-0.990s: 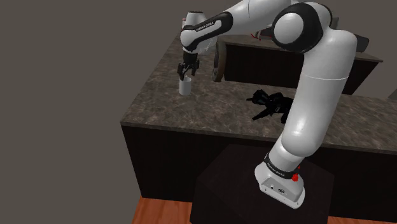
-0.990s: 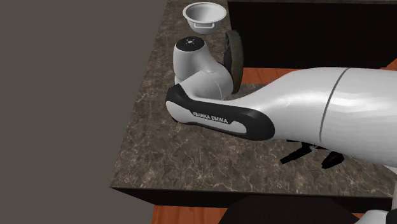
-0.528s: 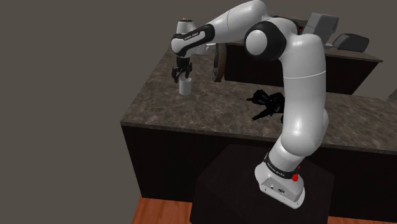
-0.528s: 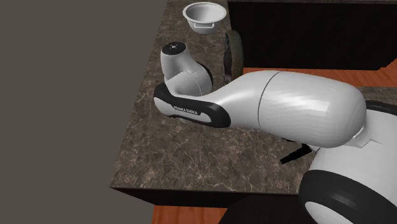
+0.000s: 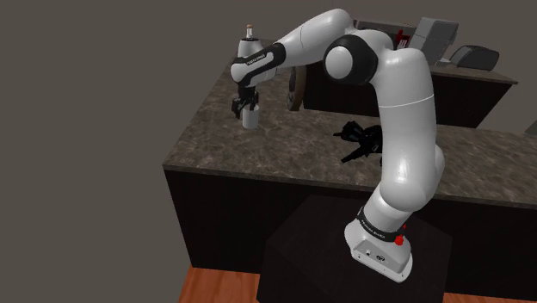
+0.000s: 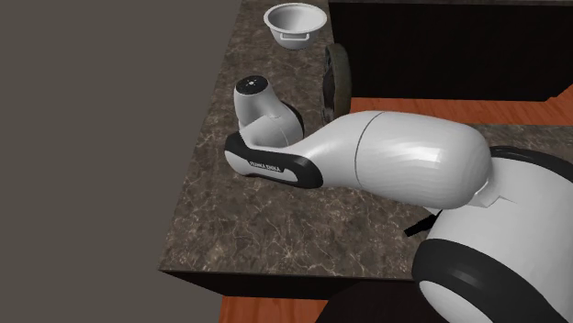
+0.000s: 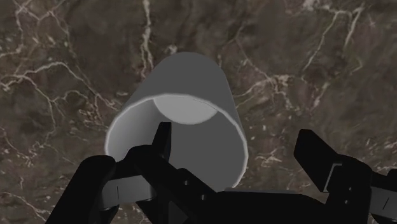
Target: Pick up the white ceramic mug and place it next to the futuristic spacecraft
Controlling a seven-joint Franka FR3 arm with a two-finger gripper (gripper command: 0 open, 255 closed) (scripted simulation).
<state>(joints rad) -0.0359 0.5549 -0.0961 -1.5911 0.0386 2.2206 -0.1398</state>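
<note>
A plain white-grey mug (image 5: 250, 118) stands upright on the dark marbled counter (image 5: 284, 142), near its far left part in the shoulder view. My black gripper (image 5: 244, 105) hangs right over the mug, pointing down. In the wrist view the mug (image 7: 184, 108) lies just below the open gripper (image 7: 236, 137). One finger (image 7: 162, 143) sits over the mug's mouth and the other finger (image 7: 318, 156) stands outside its wall, apart from it. The black spacecraft (image 5: 361, 142) lies on the counter to the shoulder view's right of the mug, partly behind my arm.
A white bowl (image 6: 294, 20) sits at the counter's far end, and a round dark disc (image 6: 338, 78) leans close behind my wrist. A raised dark ledge (image 5: 482, 82) with grey devices runs along the back right. The counter's front edge drops to a wooden floor (image 5: 219, 288).
The hand has come down closer over the mug and shifted slightly to the shoulder view's left, while the elbow swung back. The mug has not moved.
</note>
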